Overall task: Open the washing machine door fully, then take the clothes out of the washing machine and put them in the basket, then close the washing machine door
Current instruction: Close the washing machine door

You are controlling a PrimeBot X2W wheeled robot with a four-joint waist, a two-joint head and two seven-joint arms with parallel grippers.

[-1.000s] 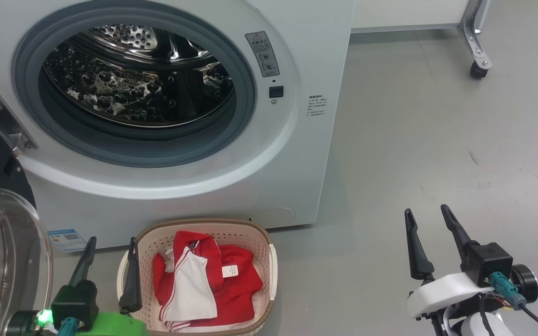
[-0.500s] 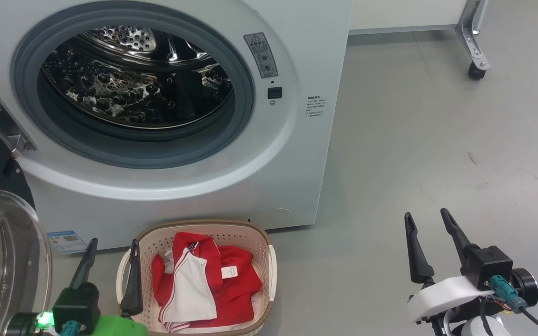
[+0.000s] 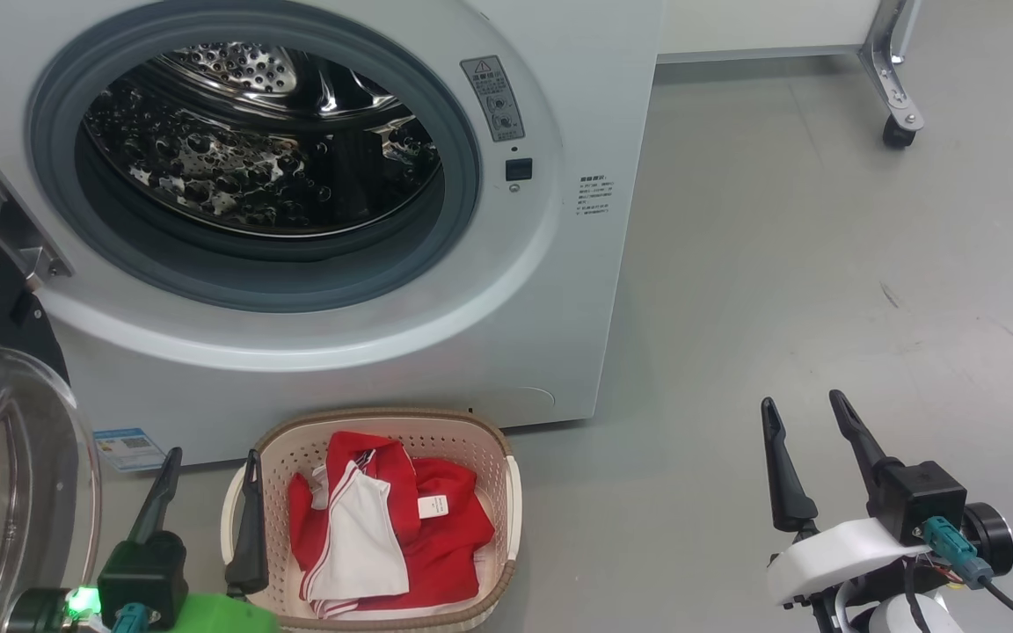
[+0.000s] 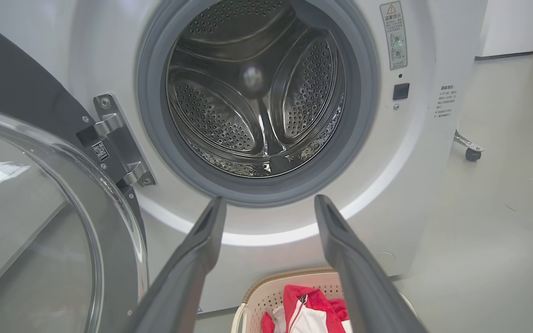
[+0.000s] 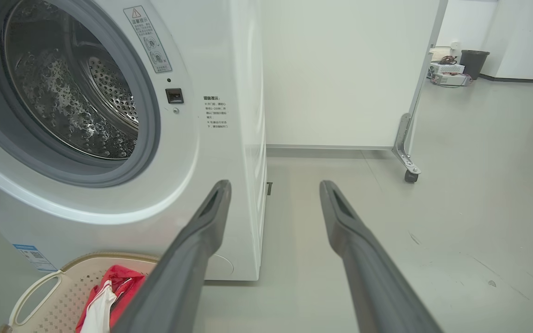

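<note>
Clothes (image 3: 440, 527) lie in basket (image 3: 436, 418), right of left tool (image 3: 213, 454).

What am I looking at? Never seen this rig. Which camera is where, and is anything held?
It is a wheeled robot with two arms, each ending in two long dark fingers. The head view looks down from the robot's head: its left gripper at lower left, its right gripper at lower right. The other two views come from cameras on each wrist, looking along that gripper's fingers. Both grippers are open and hold nothing. Ahead stands a big white front-loading washing machine; its round black door with a bulging glass window is swung open at left, and the steel drum looks empty. On the grey floor before it sits a small cream perforated basket holding bright red clothes with white trim.
</note>
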